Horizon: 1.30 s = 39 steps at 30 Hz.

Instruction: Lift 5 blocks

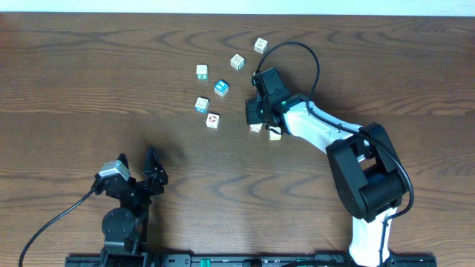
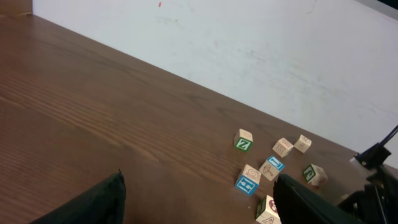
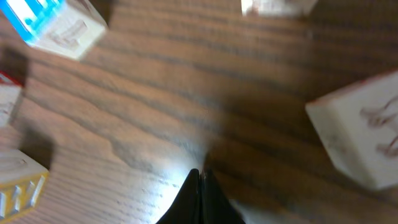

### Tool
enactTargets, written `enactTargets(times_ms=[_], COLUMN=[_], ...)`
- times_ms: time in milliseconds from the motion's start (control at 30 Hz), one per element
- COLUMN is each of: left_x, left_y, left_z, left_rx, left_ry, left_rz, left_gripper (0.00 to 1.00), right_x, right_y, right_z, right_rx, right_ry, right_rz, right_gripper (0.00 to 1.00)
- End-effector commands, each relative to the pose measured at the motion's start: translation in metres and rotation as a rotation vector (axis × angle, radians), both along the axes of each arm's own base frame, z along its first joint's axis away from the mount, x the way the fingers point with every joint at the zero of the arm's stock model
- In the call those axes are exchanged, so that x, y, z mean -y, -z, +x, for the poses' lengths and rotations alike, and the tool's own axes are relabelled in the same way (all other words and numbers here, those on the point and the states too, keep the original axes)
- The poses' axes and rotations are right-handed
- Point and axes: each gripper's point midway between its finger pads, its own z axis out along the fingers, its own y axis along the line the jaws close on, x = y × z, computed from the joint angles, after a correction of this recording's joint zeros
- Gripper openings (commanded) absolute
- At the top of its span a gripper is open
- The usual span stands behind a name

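Several small cream-white blocks lie scattered at the table's middle back. Among them are a red-ring one (image 1: 213, 119), a green-faced one (image 1: 202, 71), one with a yellow print (image 1: 237, 61) and the farthest one (image 1: 259, 45). Two more (image 1: 255, 127) (image 1: 274, 134) lie right beside my right gripper (image 1: 254, 115). That gripper (image 3: 200, 177) is shut on nothing, its tips low over bare wood, with a cream block (image 3: 364, 134) to its right and a yellow-printed one (image 3: 18, 183) to its left. My left gripper (image 1: 137, 167) stands open near the front left, far from the blocks (image 2: 244, 140).
A blue-topped cube (image 1: 221, 87) and a white cube with teal-blue edges (image 1: 202, 104) lie among the blocks. The blue cube (image 3: 50, 22) also shows at the upper left in the right wrist view. A white wall (image 2: 249, 43) borders the table's far edge.
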Motion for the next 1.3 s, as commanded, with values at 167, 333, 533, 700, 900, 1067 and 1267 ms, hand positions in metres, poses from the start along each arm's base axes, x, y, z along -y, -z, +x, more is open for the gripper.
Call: enactTargets(times_ms=[167,333,533,700,900,1067,1267], left_x=[-0.002,-0.002,-0.002,-0.002,-0.002,-0.002,-0.002], left_y=[0.018,0.018,0.018,0.018,0.018,0.018,0.018], left_z=[-0.001,-0.001,-0.001,-0.001,-0.001,-0.001,-0.001], left_rx=[-0.055,-0.054,-0.054,-0.054,-0.054,-0.054,-0.055], left_ry=[-0.009,-0.009,-0.009,-0.009,-0.009,-0.009,-0.009], left_rz=[0.015,0.015,0.015,0.015,0.015,0.015,0.015], left_gripper=[0.77,0.77,0.77,0.76,0.76,0.77,0.77], right_x=[-0.01,-0.012,-0.005,-0.002,0.001,0.026,0.061], right_y=[0.0,-0.003,-0.015,-0.028,-0.044,-0.053,-0.044], right_z=[-0.015,-0.023,-0.028,-0.02,0.003,0.024,0.025], right_rx=[-0.035,-0.051,-0.052,0.002,0.082,0.104,0.045], right_ry=[-0.021,-0.033,-0.025,-0.016,-0.019,0.044,0.107], right_rz=[-0.025,-0.036,-0.059,-0.073,-0.049,-0.05,-0.081], right_gripper=[0.01,0.01,0.01,0.01,0.01,0.01,0.01])
